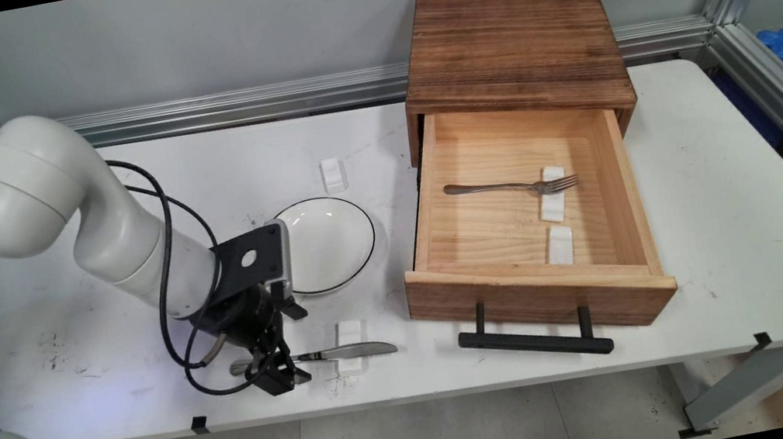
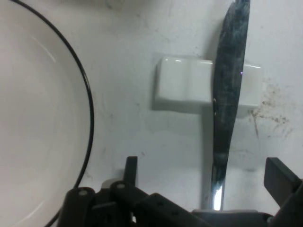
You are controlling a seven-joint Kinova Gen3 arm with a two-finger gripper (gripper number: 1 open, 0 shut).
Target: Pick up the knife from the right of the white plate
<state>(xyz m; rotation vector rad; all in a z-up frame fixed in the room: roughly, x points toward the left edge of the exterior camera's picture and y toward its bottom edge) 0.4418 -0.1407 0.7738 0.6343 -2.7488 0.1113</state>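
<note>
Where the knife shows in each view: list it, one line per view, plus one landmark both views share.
Main view: the knife lies near the table's front edge, left of the drawer, its blade on a small white rest, the gripper at its handle.
Hand view: the knife runs top to bottom right of centre, across that rest.
Shared landmark: the black-rimmed white plate.

Even, bright overhead light fills the main view — soft shadows sit under the open wooden drawer (image 1: pixel 529 221) and the arm. The hand view is dimmer and softly focused; a bright glint marks the knife (image 2: pixel 226 118) handle.
</note>
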